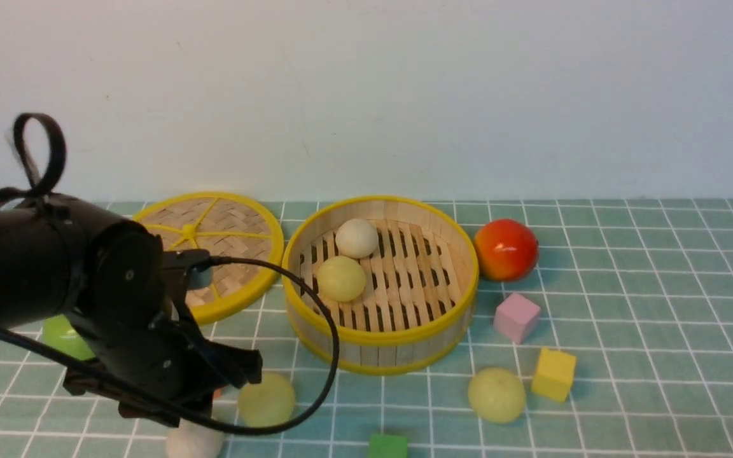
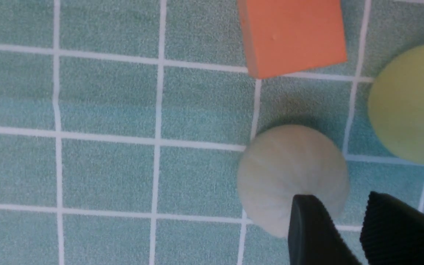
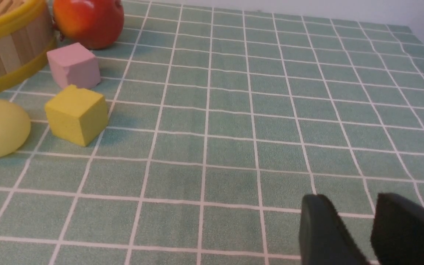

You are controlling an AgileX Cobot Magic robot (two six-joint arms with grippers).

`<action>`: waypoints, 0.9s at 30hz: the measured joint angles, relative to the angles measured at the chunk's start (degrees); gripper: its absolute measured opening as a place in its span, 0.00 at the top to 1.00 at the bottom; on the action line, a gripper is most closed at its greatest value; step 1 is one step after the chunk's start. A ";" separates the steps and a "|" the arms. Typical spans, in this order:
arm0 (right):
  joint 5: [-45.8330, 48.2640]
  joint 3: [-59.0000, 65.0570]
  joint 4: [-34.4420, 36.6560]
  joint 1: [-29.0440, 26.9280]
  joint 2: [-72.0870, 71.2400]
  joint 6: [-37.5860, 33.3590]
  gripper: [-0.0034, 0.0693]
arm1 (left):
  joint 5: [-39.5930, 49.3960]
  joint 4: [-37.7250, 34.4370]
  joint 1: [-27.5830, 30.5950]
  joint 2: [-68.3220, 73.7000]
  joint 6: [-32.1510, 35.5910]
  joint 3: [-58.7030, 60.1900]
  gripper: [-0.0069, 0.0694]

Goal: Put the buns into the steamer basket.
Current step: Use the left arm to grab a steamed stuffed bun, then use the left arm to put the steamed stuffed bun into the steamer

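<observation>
Two buns, one off-white (image 1: 356, 238) and one yellow-green (image 1: 341, 278), lie in the steamer basket (image 1: 380, 338). Near left, the left gripper (image 2: 348, 221) hovers over an off-white bun (image 2: 291, 176), fingers slightly parted, empty, beside another yellow-green bun (image 1: 267, 399). A third yellow-green one (image 1: 496, 394) sits near right. The right gripper (image 3: 359, 224) hangs slightly open, empty.

Bright even light, soft shadows, slightly grainy wrist views

Off-white bun (image 2: 289, 176) hemmed by orange block (image 2: 293, 35), yellow-green bun (image 2: 412, 106); other flank open.
</observation>
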 joint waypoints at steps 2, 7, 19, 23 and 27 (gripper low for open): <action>0.00 0.00 0.00 0.00 0.00 0.00 0.62 | -1.30 0.89 0.00 1.88 -0.82 0.00 0.60; 0.00 0.00 0.00 0.00 0.00 0.00 0.62 | -2.87 2.62 0.00 6.01 -3.01 0.00 0.60; 0.00 0.00 0.00 0.00 0.00 0.00 0.62 | -1.77 2.67 0.00 6.21 -3.24 -0.35 0.87; 0.00 0.00 0.00 0.00 0.00 0.00 0.62 | 0.25 2.51 0.00 3.11 -3.24 -0.35 0.92; 0.00 0.00 0.00 0.00 0.00 0.00 0.62 | 1.37 2.48 0.00 -1.80 -3.18 -0.35 0.92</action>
